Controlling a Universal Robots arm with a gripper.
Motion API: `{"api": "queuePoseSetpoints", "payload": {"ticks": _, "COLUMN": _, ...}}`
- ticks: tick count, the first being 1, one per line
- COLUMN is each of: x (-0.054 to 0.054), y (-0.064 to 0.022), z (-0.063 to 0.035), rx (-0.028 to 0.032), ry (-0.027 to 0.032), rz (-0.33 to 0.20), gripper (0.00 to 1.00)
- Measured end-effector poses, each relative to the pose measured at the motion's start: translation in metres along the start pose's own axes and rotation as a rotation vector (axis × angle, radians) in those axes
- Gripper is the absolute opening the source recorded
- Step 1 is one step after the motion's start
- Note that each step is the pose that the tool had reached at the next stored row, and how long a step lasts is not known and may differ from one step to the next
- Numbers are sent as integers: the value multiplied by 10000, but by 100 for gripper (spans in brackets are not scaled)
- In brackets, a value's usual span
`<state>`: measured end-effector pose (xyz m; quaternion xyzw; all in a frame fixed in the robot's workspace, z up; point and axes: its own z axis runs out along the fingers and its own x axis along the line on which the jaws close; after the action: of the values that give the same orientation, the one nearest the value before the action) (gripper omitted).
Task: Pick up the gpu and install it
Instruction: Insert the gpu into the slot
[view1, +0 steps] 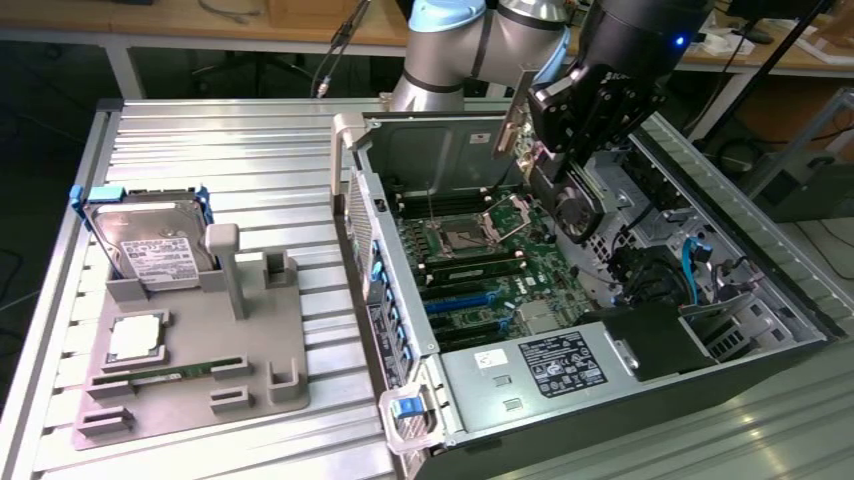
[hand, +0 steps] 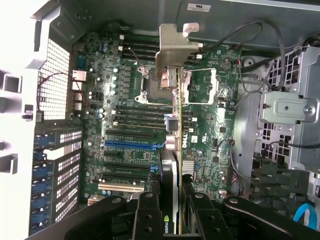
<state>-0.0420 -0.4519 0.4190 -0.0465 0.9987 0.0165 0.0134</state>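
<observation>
The gpu (hand: 173, 105) is gripped edge-on by the gripper (hand: 172, 202), jaws closed narrowly on it, and is held above the motherboard (hand: 130, 125) inside the open case (view1: 461, 150).

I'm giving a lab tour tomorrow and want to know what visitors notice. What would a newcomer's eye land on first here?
First, the open computer case on the exterior view's right, its green motherboard laid bare. Next, the arm's hand gripping the gpu edge-on above that board, with a pale bracket at its far end. On the exterior view's left, a silver hard drive sits propped on a gray holder.
</observation>
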Motion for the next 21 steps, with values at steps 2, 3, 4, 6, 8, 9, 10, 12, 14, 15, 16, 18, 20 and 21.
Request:
{"api": "queuePoseSetpoints", "payload": {"ticks": 2, "x": 0, "y": 0, "z": 0, "rx": -1, "ry": 1, "rz": -26, "gripper": 27}}
{"api": "queuePoseSetpoints", "payload": {"ticks": 3, "x": 0, "y": 0, "z": 0, "rx": -1, "ry": 1, "rz": -42, "gripper": 27}}
{"api": "queuePoseSetpoints", "payload": {"ticks": 4, "x": 0, "y": 0, "z": 0, "rx": -1, "ry": 2, "rz": -60, "gripper": 27}}
{"api": "queuePoseSetpoints", "payload": {"ticks": 6, "x": 0, "y": 0, "z": 0, "rx": -2, "ry": 3, "rz": -94, "gripper": 27}}
{"api": "queuePoseSetpoints", "payload": {"ticks": 8, "x": 0, "y": 0, "z": 0, "rx": -4, "ry": 4, "rz": -147, "gripper": 27}}
{"api": "queuePoseSetpoints", "payload": {"ticks": 9, "x": 0, "y": 0, "z": 0, "rx": -5, "ry": 5, "rz": -167, "gripper": 27}}
{"api": "queuePoseSetpoints", "payload": {"ticks": 10, "x": 0, "y": 0, "z": 0, "rx": -5, "ry": 6, "rz": -193, "gripper": 27}}
{"api": "queuePoseSetpoints", "payload": {"ticks": 12, "x": 0, "y": 0, "z": 0, "rx": -6, "ry": 7, "rz": -227, "gripper": 27}}
{"api": "queuePoseSetpoints", "payload": {"ticks": 14, "x": 0, "y": 0, "z": 0, "rx": -7, "ry": 8, "rz": -248, "gripper": 27}}
{"api": "queuePoseSetpoints", "payload": {"ticks": 15, "x": 0, "y": 0, "z": 0, "rx": -7, "ry": 8, "rz": -262, "gripper": 27}}
{"api": "queuePoseSetpoints", "payload": {"ticks": 16, "x": 0, "y": 0, "z": 0, "rx": -7, "ry": 9, "rz": -274, "gripper": 27}}
{"api": "queuePoseSetpoints", "payload": {"ticks": 18, "x": 0, "y": 0, "z": 0, "rx": -8, "ry": 9, "rz": -300, "gripper": 27}}
{"api": "queuePoseSetpoints", "payload": {"ticks": 20, "x": 0, "y": 0, "z": 0, "rx": -9, "ry": 10, "rz": -314, "gripper": 27}}
{"api": "queuePoseSetpoints", "payload": {"ticks": 21, "x": 0, "y": 0, "z": 0, "rx": -9, "ry": 10, "rz": -321, "gripper": 27}}
